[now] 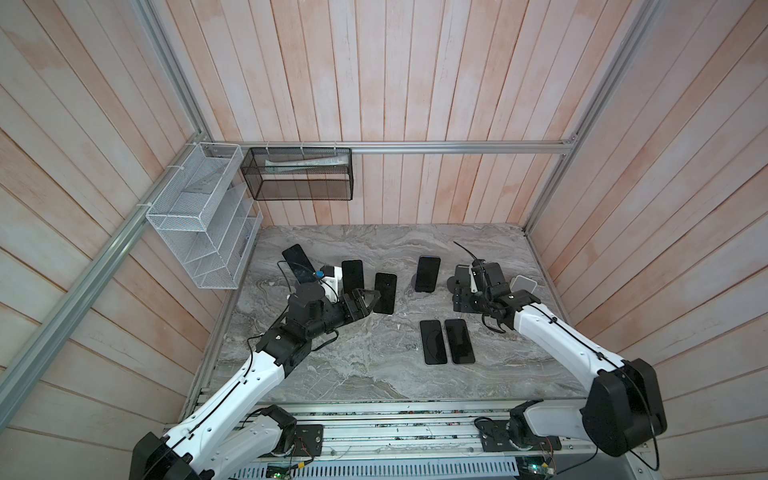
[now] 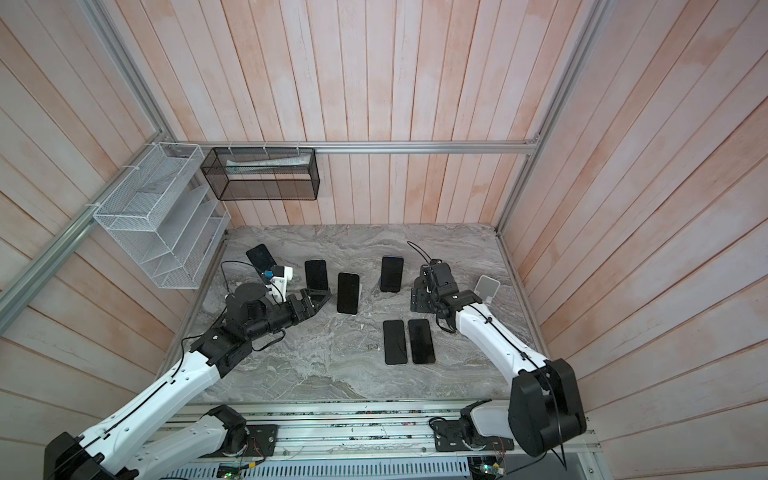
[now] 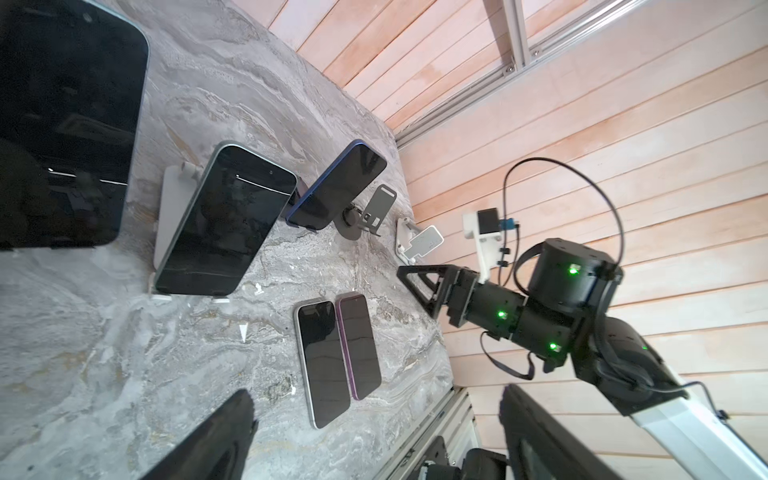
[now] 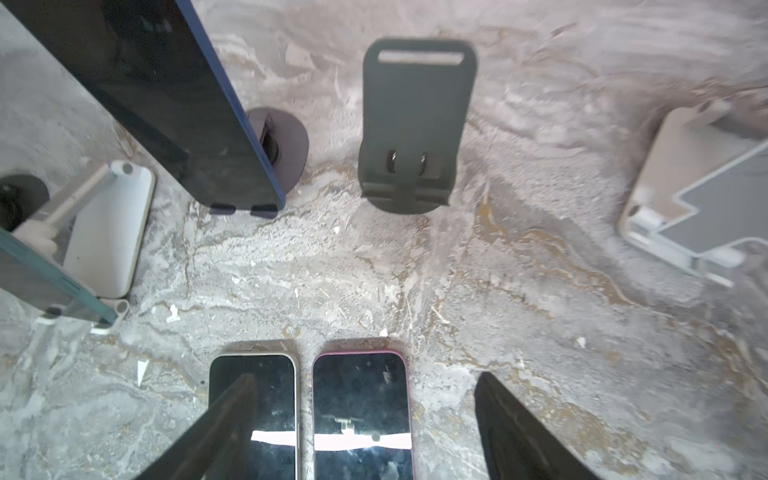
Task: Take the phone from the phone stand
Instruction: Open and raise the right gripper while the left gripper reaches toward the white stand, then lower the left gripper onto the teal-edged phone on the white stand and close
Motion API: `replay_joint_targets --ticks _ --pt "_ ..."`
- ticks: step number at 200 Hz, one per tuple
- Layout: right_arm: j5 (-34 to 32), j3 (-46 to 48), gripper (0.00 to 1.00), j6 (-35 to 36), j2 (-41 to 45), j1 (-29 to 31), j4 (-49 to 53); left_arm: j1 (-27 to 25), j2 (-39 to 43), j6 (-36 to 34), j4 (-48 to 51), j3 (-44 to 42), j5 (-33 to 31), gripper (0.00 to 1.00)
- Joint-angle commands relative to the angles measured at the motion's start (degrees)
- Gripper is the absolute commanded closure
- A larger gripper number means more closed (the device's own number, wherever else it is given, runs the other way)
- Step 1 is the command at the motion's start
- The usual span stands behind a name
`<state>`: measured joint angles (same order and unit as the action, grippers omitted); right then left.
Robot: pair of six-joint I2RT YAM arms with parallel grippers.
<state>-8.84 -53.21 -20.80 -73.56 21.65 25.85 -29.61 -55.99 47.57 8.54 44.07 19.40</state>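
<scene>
Plainly, the 2 fingers [image 3: 226, 432] of the left gripper [image 1: 366, 302] were spread wide, with nothing between them. In both top views the tips stood just left of the teal-edged phone [image 1: 385, 293], close to it but apart. That phone leaned back on its pale stand [image 3: 172, 216], near the middle of the marble table [image 1: 374, 374].

The right gripper [image 4: 365, 378] was likewise agape. Its 2 fingers [image 4: 519, 432] were well apart and held nothing, hanging above 2 phones that lay flat side by side. These were a cream-edged phone [image 4: 278, 399] on the left and a purple-edged phone [image 4: 361, 411] on the right, both screen up on the near-right part of the table.

Farther back, beyond the flat pair, an empty dark stand [image 4: 415, 120] stood tilted. An empty white stand [image 1: 524, 284] sat at the far right. Left of the dark one, a blue-edged phone [image 1: 427, 274] rested upright in a round-based stand [image 4: 291, 145].

2 more phones were propped up farther left. One phone [image 1: 353, 276] stood just behind the left gripper, and a tilted phone [image 1: 297, 262] was at the far-left corner.
</scene>
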Motion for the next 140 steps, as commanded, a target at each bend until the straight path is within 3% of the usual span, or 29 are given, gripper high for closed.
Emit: replay_joint_targets --ticks 1,24,60,107,140 --pt "-6.34 2.28 0.13 -3.01 5.67 0.14 0.21 -0.28 -1.45 -8.19 8.2 5.01 -1.99 0.06" --pt "-10.17 8.95 0.1 -6.49 13.68 0.03 -6.45 -0.53 -3.75 -10.03 12.64 8.32 -5.94 0.06" --pt "-2.03 16.57 0.1 -1.49 23.35 -0.46 -14.26 -3.31 -9.33 -12.09 16.59 13.96 -16.73 0.06" --pt "-1.44 16.44 0.05 0.04 21.37 -1.19 -12.87 -7.37 -21.87 -13.48 21.73 24.05 -30.39 0.03" --pt "-0.71 16.39 0.03 -0.03 20.34 -1.42 -12.57 -8.41 -30.37 -15.32 24.95 31.15 -33.44 0.0"
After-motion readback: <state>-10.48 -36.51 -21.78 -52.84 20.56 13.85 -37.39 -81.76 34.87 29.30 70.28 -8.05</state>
